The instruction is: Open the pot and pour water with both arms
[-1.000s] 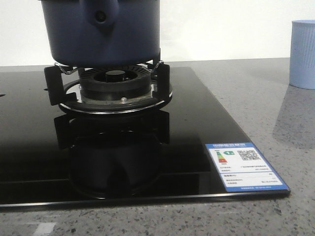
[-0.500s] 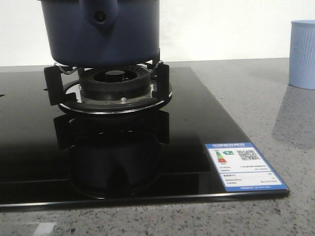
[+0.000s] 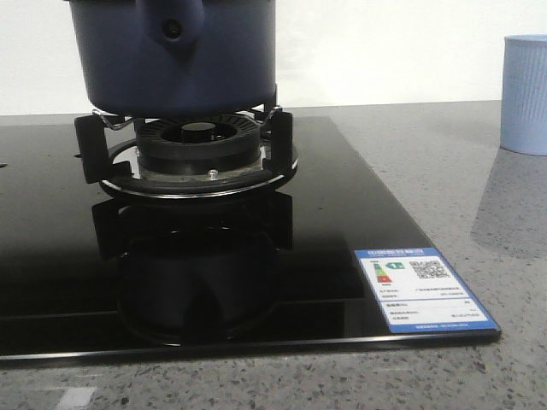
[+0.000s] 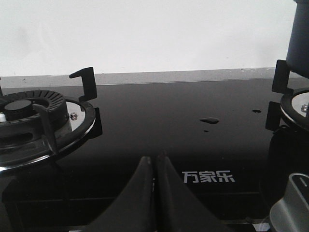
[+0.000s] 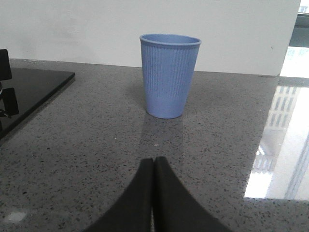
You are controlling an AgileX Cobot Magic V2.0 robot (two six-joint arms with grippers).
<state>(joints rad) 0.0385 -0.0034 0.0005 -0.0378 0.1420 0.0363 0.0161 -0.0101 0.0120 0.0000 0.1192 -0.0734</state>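
The pot (image 3: 173, 53) sat on the burner (image 3: 198, 141), off to the right of the left gripper (image 4: 154, 166), so that arm looked nearer. Both sets of fingers were pinched together, empty. The right gripper (image 5: 153, 169) just faced the cup (image 5: 169, 75) straight ahead.

Bright, even light is filling sharp frames; the glossy black glass hob (image 3: 342, 196) is mirroring its burner, and window glare is streaking the speckled grey stone counter (image 5: 285, 145).
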